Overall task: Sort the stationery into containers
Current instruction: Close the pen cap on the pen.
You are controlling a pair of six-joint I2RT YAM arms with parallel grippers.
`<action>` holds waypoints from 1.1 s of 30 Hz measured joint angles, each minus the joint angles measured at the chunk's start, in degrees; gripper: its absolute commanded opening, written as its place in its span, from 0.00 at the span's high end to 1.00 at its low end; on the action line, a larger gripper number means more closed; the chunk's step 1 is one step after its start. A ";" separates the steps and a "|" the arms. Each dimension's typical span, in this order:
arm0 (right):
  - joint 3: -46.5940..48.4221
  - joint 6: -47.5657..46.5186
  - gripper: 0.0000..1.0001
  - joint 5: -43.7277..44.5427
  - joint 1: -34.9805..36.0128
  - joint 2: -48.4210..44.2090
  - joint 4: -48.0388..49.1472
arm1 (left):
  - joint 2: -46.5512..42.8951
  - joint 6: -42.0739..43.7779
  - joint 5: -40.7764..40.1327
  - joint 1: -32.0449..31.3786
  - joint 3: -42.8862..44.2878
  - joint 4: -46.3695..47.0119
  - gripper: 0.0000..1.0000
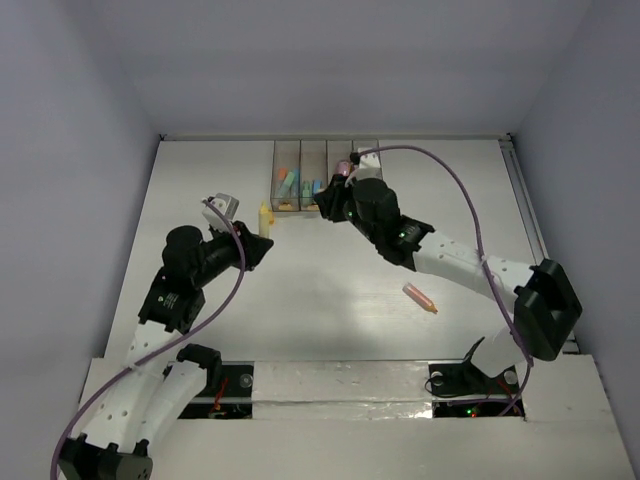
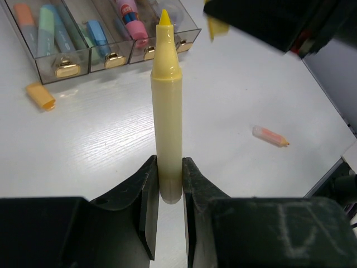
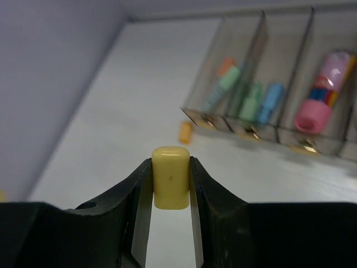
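My left gripper (image 2: 167, 167) is shut on the lower end of an uncapped yellow marker (image 2: 167, 106), which stands tip-up between its jaws. From above, this marker (image 1: 265, 218) hangs just left of the containers (image 1: 287, 150). My right gripper (image 3: 170, 167) is shut on a short yellow cap (image 3: 170, 177). It hovers in front of the clear bins (image 3: 245, 39). The cap (image 2: 216, 27) also shows under the right arm in the left wrist view. Orange, green and blue markers lie in the left bins and a pink one (image 3: 321, 106) lies further right.
A loose orange cap (image 2: 40, 95) lies on the table just in front of the leftmost bin. An uncapped orange-pink marker (image 1: 420, 298) lies on the white table right of centre, under the right arm. Walls close off the table at the back and both sides.
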 measured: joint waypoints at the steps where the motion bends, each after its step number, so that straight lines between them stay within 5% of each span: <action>1: 0.57 0.74 0.93 -0.37 0.04 -0.28 2.97 | 0.63 0.00 -0.02 0.00 0.00 0.00 1.00; 9: 4.94 7.91 0.94 -2.36 1.92 6.34 17.62 | 4.39 0.00 -1.20 -0.11 0.00 -0.04 1.00; 33: 12.74 11.34 0.94 -8.22 5.62 13.77 19.87 | 5.64 0.02 -1.68 -0.11 0.00 -0.04 1.00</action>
